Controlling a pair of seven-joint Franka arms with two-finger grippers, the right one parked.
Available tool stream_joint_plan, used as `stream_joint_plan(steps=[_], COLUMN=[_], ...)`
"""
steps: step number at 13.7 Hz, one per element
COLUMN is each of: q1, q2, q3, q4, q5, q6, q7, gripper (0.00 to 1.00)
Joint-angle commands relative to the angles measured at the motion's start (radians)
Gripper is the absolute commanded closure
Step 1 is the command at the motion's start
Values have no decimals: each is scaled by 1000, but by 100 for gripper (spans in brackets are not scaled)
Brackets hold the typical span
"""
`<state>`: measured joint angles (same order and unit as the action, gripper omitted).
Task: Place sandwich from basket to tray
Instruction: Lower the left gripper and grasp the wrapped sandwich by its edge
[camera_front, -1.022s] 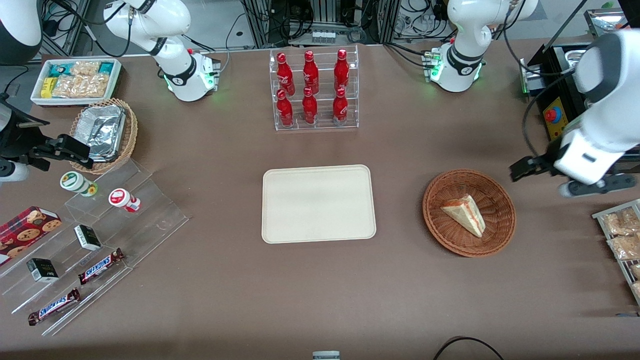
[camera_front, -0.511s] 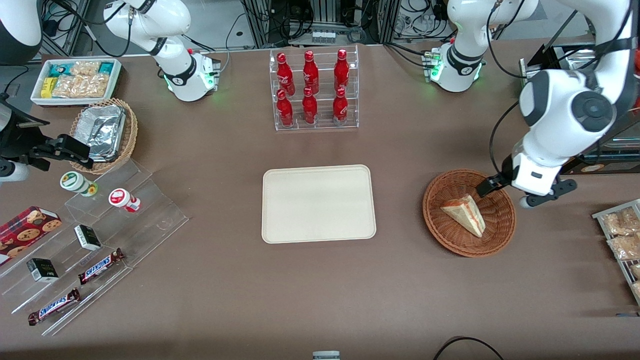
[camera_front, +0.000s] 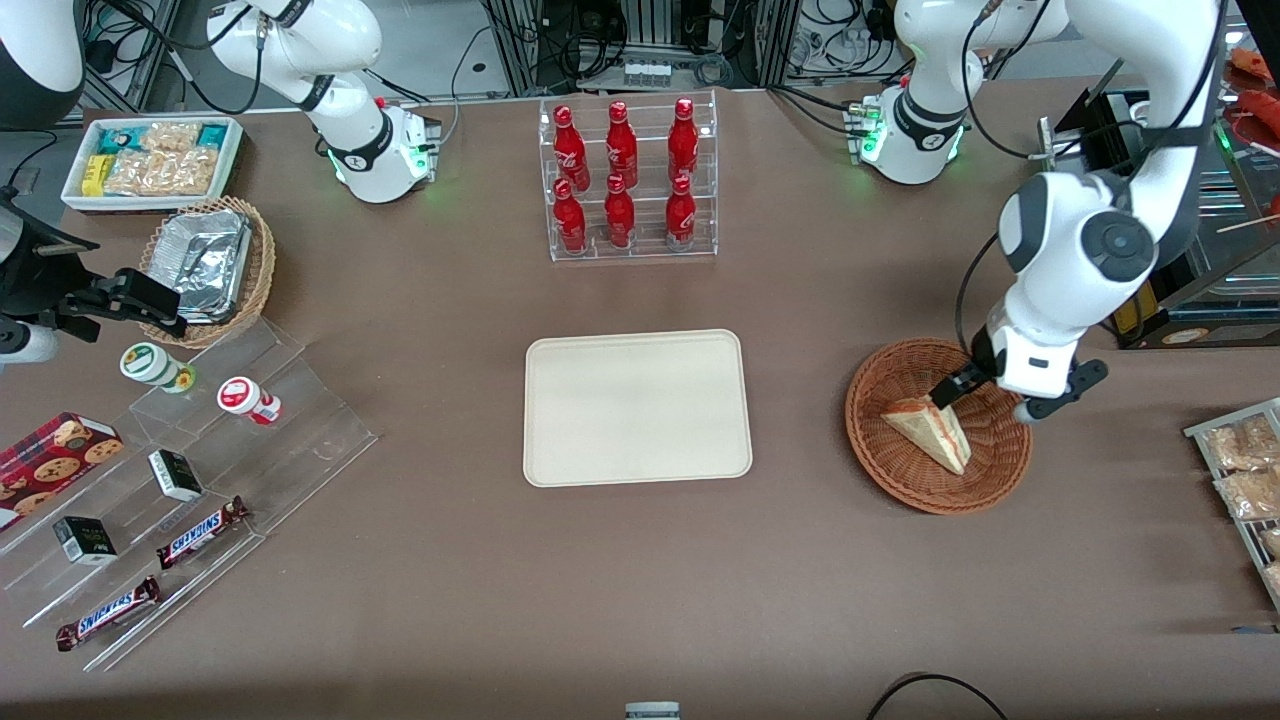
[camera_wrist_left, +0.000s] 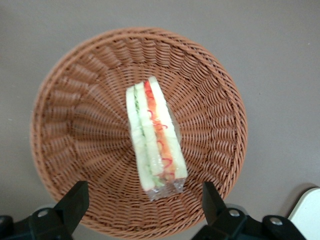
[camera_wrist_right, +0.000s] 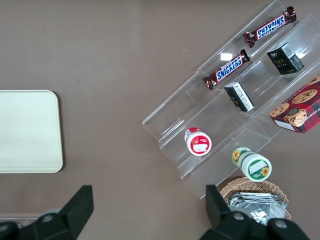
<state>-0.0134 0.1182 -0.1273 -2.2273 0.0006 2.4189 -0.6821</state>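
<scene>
**Over the basket, nothing held**

While my gripper hangs above the basket, its two fingers stand spread wide, wider than the sandwich is thick, and they hold nothing. From my wrist I look straight down: the sandwich lies near the middle of the basket, resting on one crust edge so that its cut face turns up toward me, showing pale bread with a red and green filling stripe under clear wrap. My fingertips sit to either side of its blunt end, apart from it and not touching the bread.

Seen from the front, my gripper is over the part of the basket farther from that camera, just above the upper corner of the wedge. The sandwich points its thin tip toward the camera-side rim. The basket stands on the brown table toward my end of it, beside the tray and well apart from it, with bare table between.

The tray lies flat near the middle of the table, with nothing on it. Farther from the front camera than the tray stands a clear rack of red bottles. Toward the parked arm's end lie a tan basket of foil trays, a white bin of snack packets and clear steps holding Snickers bars.
</scene>
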Motion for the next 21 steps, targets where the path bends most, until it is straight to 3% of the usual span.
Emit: stream_joint_plan(steps=[1, 13, 14, 15, 16, 18, 21], q1=[-20, -11, -11, -11, -11, -13, -16], q2=[38, 179, 187, 195, 213, 212, 128], q3=[1, 12, 12, 12, 12, 14, 12], q4=[1, 11, 11, 12, 27, 32, 49], q5=[16, 15, 15, 13, 15, 15, 16], q6=[42, 143, 166, 181, 181, 178, 78], q7=[-48, -50, -50, -51, -50, -50, -51], gripper=[0, 1, 10, 29, 55, 82, 83])
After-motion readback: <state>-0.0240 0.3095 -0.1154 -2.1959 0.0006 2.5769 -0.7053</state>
